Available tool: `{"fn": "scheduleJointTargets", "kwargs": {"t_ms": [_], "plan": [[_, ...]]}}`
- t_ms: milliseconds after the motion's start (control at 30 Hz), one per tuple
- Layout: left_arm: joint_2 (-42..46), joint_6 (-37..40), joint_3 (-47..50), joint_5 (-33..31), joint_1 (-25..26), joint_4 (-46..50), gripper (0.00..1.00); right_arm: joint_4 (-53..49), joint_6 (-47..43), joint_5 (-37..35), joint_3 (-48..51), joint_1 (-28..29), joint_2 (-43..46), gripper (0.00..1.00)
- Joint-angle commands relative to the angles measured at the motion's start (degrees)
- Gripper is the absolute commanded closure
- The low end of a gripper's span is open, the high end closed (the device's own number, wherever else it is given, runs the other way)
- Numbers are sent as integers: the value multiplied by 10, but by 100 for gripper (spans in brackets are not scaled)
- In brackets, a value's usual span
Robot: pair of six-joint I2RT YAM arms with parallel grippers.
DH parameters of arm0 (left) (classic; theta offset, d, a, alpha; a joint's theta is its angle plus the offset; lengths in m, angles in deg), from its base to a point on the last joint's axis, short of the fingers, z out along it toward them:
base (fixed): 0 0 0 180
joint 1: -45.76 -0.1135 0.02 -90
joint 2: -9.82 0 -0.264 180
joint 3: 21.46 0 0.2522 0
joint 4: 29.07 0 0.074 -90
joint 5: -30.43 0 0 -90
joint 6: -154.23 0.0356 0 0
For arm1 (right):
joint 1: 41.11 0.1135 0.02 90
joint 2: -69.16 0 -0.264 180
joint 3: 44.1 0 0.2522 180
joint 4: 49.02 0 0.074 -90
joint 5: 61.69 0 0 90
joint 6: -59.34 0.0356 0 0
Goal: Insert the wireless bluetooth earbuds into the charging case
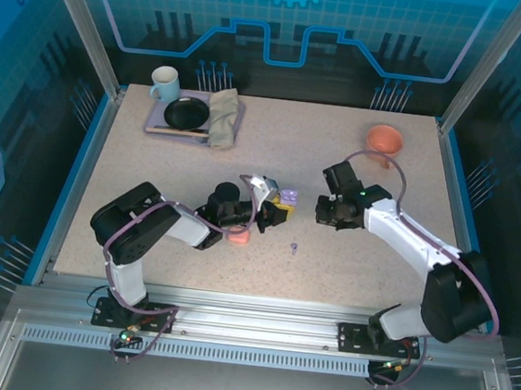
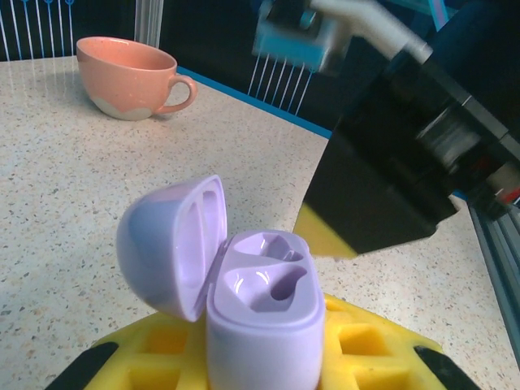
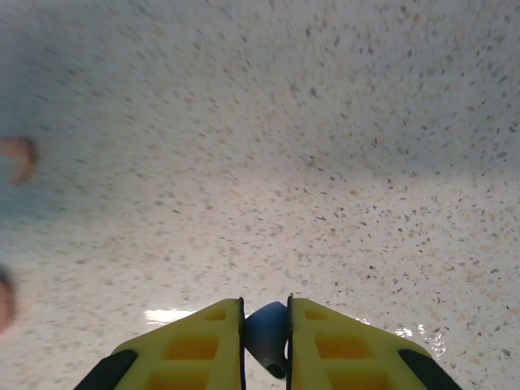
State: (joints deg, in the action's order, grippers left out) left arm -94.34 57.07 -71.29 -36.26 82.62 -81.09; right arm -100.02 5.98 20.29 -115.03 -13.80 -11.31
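Observation:
My left gripper [image 1: 281, 206] [image 2: 264, 353] is shut on the lilac charging case [image 1: 288, 196] [image 2: 260, 313] and holds it upright. Its lid [image 2: 171, 244] is swung open and both sockets are empty. Just right of the case, my right gripper [image 1: 326, 211] [image 3: 266, 307] is shut on a small bluish-lilac earbud [image 3: 266, 335], pinched between its yellow fingers [image 3: 341, 345] above bare tabletop. In the left wrist view the right arm's black body [image 2: 390, 162] looms close behind the case. A second lilac earbud [image 1: 293, 248] lies loose on the table in front of both grippers.
A salmon-pink case-like object [image 1: 238, 236] sits by the left forearm. A peach cup [image 1: 384, 138] [image 2: 130, 77] stands at the back right. At the back left a tray [image 1: 156, 126] carries a mug [image 1: 165, 82], a black plate [image 1: 187, 113] and a cloth [image 1: 223, 117].

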Motion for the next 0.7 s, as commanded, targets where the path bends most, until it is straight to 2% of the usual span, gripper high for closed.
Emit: {"fn": "scheduleJointTargets", "kwargs": {"t_ms": [0, 333, 667], "plan": [[13, 10, -25, 14, -5, 5, 100, -17, 23, 25, -30, -8, 43, 83], [-27, -8, -68, 28, -5, -18, 100, 1, 31, 71, -118, -14, 99, 82], [-30, -28, -91, 42, -3, -71, 100, 115, 59, 126, -86, -12, 142, 82]]}}
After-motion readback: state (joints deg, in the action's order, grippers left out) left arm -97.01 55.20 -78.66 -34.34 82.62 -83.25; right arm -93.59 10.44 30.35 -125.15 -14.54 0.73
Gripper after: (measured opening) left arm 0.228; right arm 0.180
